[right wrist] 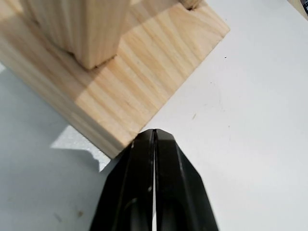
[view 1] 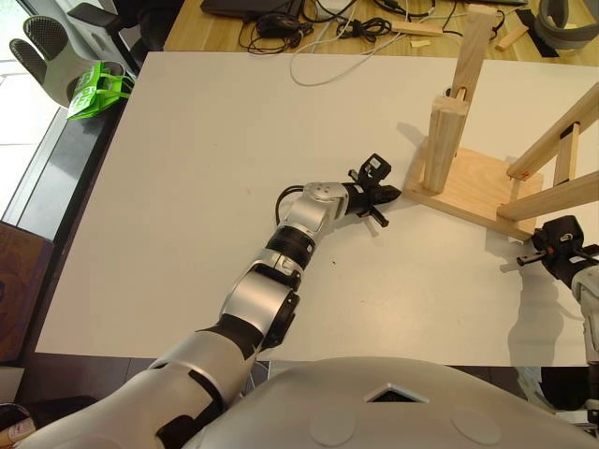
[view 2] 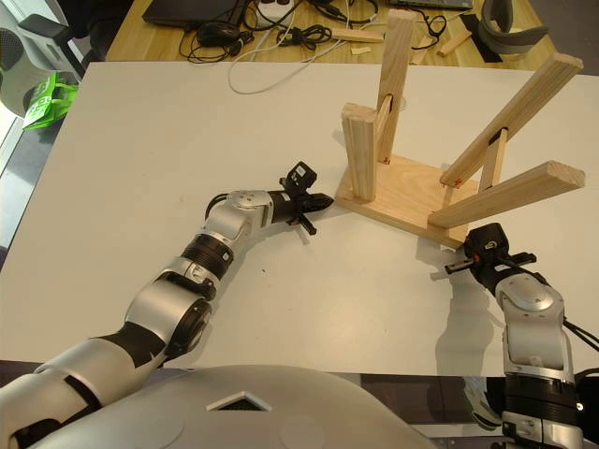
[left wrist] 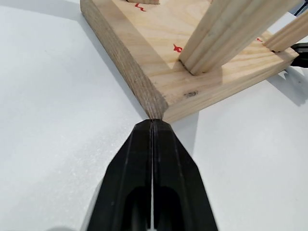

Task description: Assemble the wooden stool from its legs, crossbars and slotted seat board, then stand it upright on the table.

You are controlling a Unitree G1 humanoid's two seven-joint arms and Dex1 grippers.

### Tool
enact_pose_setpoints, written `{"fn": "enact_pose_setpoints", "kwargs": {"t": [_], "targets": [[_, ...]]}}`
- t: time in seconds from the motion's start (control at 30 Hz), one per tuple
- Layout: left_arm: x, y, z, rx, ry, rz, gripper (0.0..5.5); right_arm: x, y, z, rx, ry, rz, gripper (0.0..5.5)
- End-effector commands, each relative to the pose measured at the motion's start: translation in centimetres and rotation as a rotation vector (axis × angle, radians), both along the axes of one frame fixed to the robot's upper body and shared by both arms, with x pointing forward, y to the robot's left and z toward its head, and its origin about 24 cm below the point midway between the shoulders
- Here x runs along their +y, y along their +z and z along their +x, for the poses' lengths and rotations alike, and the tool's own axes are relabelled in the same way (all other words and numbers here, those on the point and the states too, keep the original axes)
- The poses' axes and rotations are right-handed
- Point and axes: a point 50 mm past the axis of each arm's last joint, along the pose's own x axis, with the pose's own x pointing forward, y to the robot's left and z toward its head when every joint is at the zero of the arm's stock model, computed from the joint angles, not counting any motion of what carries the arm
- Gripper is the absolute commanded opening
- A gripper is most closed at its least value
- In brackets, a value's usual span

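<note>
Stool sits upside down on the white table [view 1: 187, 187], toward the robot's right and far side. Seat board [view 2: 402, 192] lies flat on the tabletop, with four legs rising from it: a short thick one at the left [view 2: 360, 154], a tall one behind it [view 2: 393, 75], and two slanting out to the right [view 2: 510, 112] [view 2: 505, 195]. A thin crossbar [view 2: 493, 154] seems to join the two right legs, though the head views leave that joint hard to read.

Left gripper [left wrist: 153, 126]: fingers pressed flat together, nothing between them. The tip points straight at the board's near-left corner, touching it or just short of it. The arm reaches in low across the table from the left.

Right gripper [right wrist: 154, 134]: fingers likewise closed on nothing. The tip is set against the board's near-right corner, low to the table, with the base of one slanting leg just beyond.

The board lies between the two closed tips, one at each near corner.
</note>
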Motion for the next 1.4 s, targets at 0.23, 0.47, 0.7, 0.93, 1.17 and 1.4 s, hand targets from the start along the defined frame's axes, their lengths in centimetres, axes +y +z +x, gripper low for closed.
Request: {"fn": "enact_pose_setpoints", "kwargs": {"t": [0.23,0.47,0.7,0.93,1.17,1.4], "targets": [[-0.9,0.8,0.0,0.003,-0.003,-0.089,0.04,1.8,-0.4,0.1,-0.006,0.071,0.068,0.00],[0.0,0.7,-1.1,0.010,-0.112,-0.134,0.04,2.7,0.6,0.4,-0.004,0.222,0.188,0.00],[2.2,0.8,-2.4,0.053,-0.250,-0.108,0.04,3.0,1.3,0.7,0.005,0.315,0.231,0.00],[3.9,-0.2,-1.6,0.071,-0.150,0.076,0.04,2.4,1.5,0.7,0.014,0.329,0.199,0.00],[4.2,-0.3,-0.6,0.020,-0.045,0.125,0.04,1.4,0.2,-0.5,0.102,0.332,0.110,0.00],[4.2,-0.1,0.6,-0.043,0.068,0.126,0.04,1.3,-0.1,-0.9,0.114,0.343,0.113,0.00]]}}
